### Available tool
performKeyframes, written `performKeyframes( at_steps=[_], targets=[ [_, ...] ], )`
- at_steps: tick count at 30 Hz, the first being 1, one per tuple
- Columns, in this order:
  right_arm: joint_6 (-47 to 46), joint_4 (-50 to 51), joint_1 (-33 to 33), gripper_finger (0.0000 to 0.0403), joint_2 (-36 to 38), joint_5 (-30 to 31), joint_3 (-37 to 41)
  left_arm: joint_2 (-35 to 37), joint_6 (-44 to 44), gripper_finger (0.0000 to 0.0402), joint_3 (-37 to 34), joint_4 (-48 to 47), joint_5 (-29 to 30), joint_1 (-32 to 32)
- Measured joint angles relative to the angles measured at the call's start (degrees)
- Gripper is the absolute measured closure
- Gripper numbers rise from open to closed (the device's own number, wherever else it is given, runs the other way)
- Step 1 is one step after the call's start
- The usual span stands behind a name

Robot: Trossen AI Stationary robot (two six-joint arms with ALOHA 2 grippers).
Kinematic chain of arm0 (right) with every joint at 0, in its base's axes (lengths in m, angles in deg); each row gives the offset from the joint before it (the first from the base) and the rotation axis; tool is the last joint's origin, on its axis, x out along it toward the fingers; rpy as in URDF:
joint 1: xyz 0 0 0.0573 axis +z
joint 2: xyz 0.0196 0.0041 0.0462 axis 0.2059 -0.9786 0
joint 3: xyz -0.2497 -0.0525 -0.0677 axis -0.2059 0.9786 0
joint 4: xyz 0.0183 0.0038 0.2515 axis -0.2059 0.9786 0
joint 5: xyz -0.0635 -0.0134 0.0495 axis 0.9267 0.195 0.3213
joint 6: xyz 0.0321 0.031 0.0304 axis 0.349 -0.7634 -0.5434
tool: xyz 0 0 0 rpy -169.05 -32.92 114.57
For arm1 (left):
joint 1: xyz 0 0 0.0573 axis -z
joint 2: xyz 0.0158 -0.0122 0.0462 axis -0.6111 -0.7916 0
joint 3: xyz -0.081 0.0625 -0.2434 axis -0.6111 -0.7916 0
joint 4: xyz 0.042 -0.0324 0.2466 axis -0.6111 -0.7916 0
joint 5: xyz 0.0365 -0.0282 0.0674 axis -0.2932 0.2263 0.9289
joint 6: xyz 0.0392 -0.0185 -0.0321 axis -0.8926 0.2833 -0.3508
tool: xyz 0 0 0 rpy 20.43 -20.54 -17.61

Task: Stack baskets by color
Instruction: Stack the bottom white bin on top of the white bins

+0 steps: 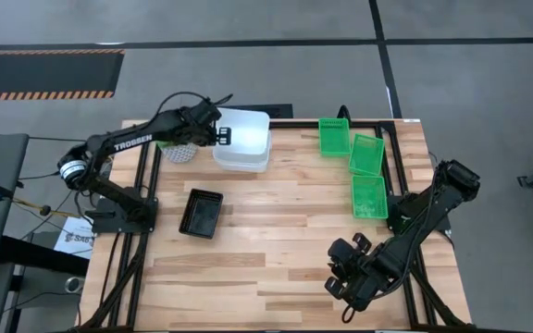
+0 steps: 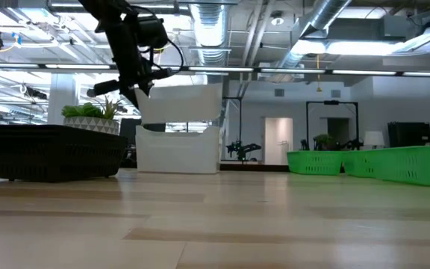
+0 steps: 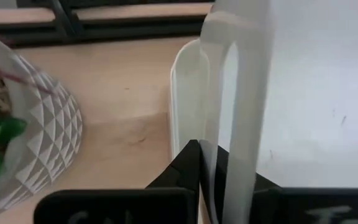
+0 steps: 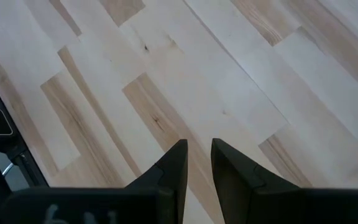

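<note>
My left gripper (image 1: 222, 137) is shut on a white basket (image 2: 181, 101) at the table's far side, left of centre. That basket hangs right above another white basket (image 2: 178, 149), which stands on the table. A black basket (image 1: 202, 213) rests flat on the table's left half. Three green baskets (image 1: 366, 154) lie in a row near the far right edge. My right gripper (image 4: 197, 155) hovers open over bare wood near the table's front right (image 1: 345, 277), with nothing between its fingers. My left gripper pinches the upper white basket's left side wall (image 3: 238, 124), one finger (image 3: 188, 168) outside it and the other inside. The fingers slant down from the table's left. The basket sits roughly level, close over the lower white basket (image 3: 185, 87); whether they touch I cannot tell.
A potted plant in a white faceted pot (image 1: 181, 151) stands just left of the white baskets, close under my left arm. Dark frame rails (image 1: 378, 125) run along the table's far and side edges. Open wood lies between the black basket and the green ones.
</note>
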Motion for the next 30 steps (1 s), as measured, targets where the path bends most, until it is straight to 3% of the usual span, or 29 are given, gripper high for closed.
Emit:
performKeyframes(
  at_steps=[30],
  targets=[
    [0.21,-0.06,0.0,0.0305,0.0,0.0,0.0,0.0,0.43,0.0401,-1.24,-0.2,2.23,0.68]
  ],
)
